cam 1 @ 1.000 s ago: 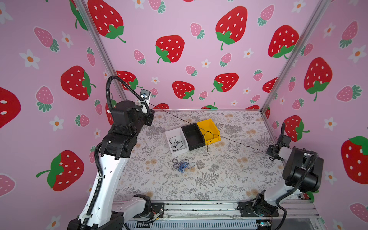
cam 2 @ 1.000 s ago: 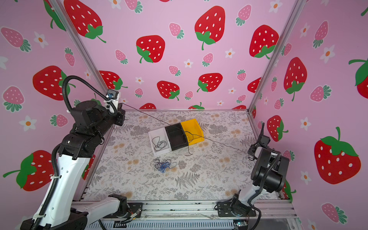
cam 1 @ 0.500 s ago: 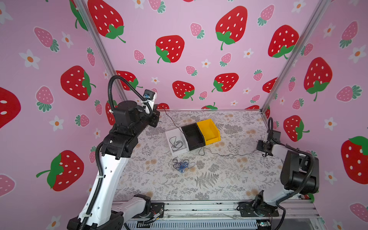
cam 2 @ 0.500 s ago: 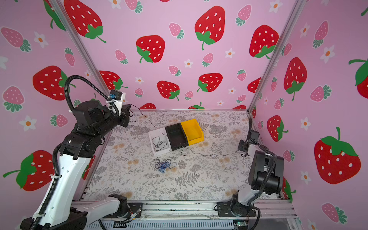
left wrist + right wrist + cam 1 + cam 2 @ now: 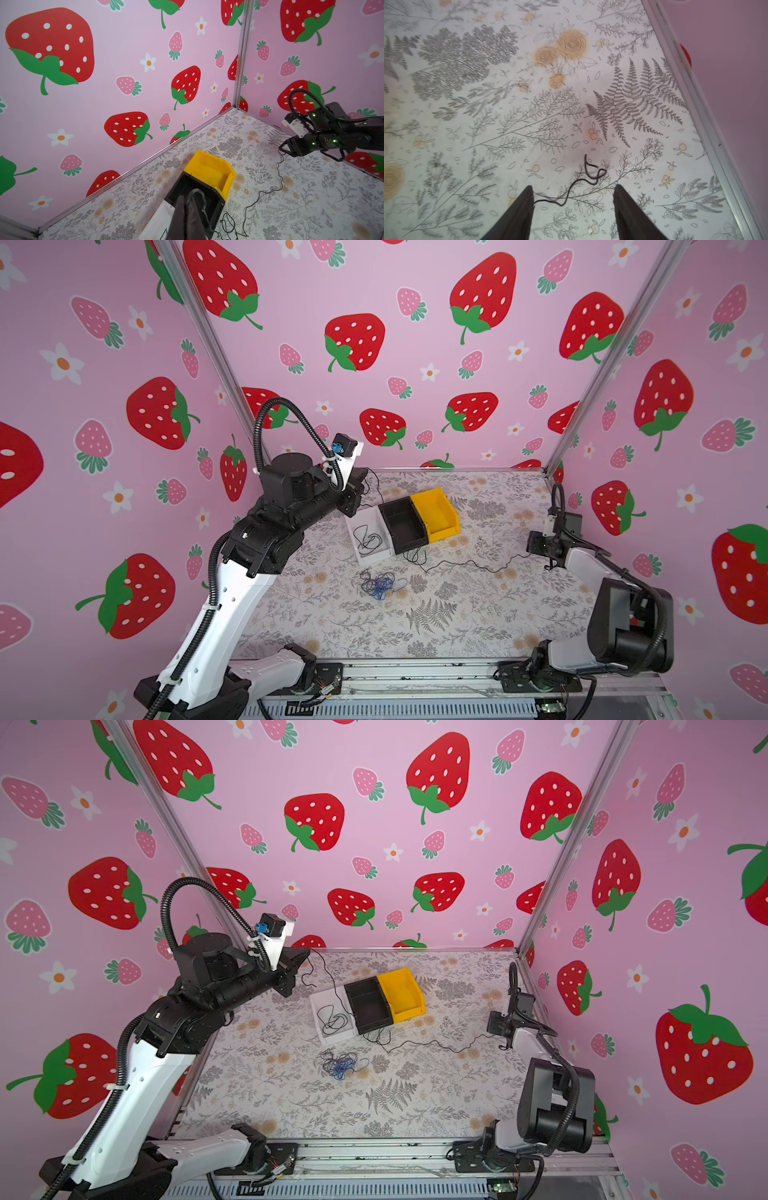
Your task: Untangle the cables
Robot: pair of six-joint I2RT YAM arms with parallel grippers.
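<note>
My left gripper (image 5: 360, 480) (image 5: 188, 200) hangs above the back left of the table, shut on one end of a long black cable (image 5: 469, 563) (image 5: 436, 1043). That cable drops past the bins and lies slack across the table to my right gripper (image 5: 530, 543) (image 5: 573, 187). The right gripper stands open low over the table, the cable's curled end (image 5: 591, 173) lying between its fingers and brushing one of them. A tangle of blue, purple and black cables (image 5: 380, 585) (image 5: 340, 1065) lies mid-table. Another black cable (image 5: 368, 540) is coiled in the white bin.
Three open bins stand in a row at the back middle: white (image 5: 374, 558), black (image 5: 413, 545) and yellow (image 5: 440, 512). Pink strawberry walls with metal frame posts (image 5: 582, 406) close in three sides. A metal rail (image 5: 415, 672) runs along the front edge.
My right gripper has opened and let go of the black cable, which was taut in the air and now lies slack. Both grippers have moved inward toward the bins.
</note>
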